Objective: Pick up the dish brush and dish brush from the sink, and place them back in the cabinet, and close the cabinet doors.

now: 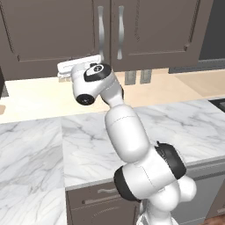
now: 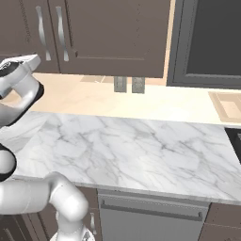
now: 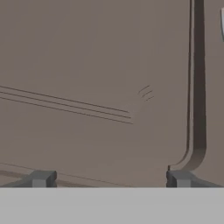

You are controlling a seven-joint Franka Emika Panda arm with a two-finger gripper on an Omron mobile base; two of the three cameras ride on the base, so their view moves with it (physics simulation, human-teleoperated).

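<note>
Up on the wall above the table point(image 1: 30, 154), the cabinet point(image 1: 52, 26) is grey-brown, its two doors shut and meeting at a centre seam. Each door is a framed panel with a long wavy silver handle: the left handle point(image 1: 101, 31) and the right handle point(image 1: 120, 31) stand just either side of the seam, both upright, running top to bottom. The doors themselves are tall, long axis vertical, their faces turned out toward the room.

The table is white marble with grey veins, stretching across both base views, with a cream backsplash point(image 2: 155, 101) behind it and two grey outlets point(image 2: 129, 84) under the cabinet. Low drawer fronts point(image 1: 101, 195) sit beneath the table edge. Far right, a dark tall panel point(image 2: 212, 42) stands beside the cabinet.

The claw point(image 3: 109, 179) is raised close against the left door point(image 3: 87, 87), its two dark tips point(image 3: 41, 178) spread wide apart with nothing between them.
</note>
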